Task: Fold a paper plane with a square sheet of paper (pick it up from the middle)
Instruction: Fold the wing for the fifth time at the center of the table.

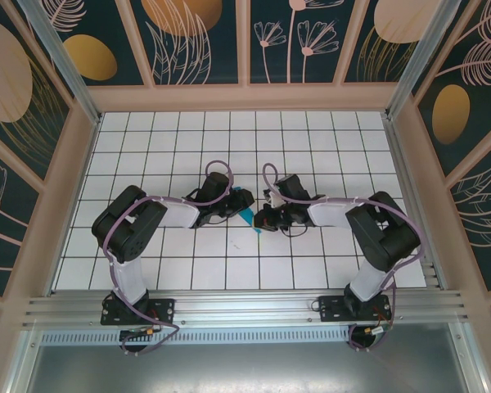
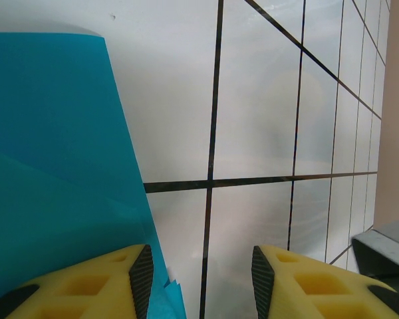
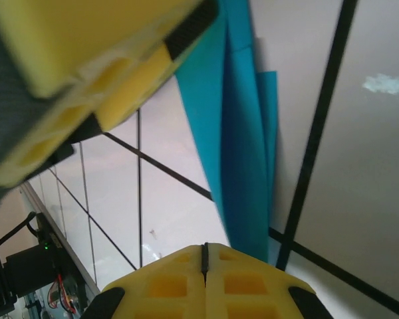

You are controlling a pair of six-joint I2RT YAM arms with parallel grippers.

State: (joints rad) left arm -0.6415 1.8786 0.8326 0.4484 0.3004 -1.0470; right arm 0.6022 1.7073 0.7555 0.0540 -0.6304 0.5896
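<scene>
The left gripper (image 2: 203,282) stands released, its 2 yellow fingers apart with white tile showing between them. 1 finger sits in front of the edge of the cyan paper (image 2: 53,166). The right gripper (image 3: 205,266) is clenched, its pads pressed together along 1 seam. The paper's narrow folded layers run down just beside it, though I cannot tell whether it pinches any. From above, both arms meet mid-way across the tiled table (image 1: 311,270), with the paper between their tips.
</scene>
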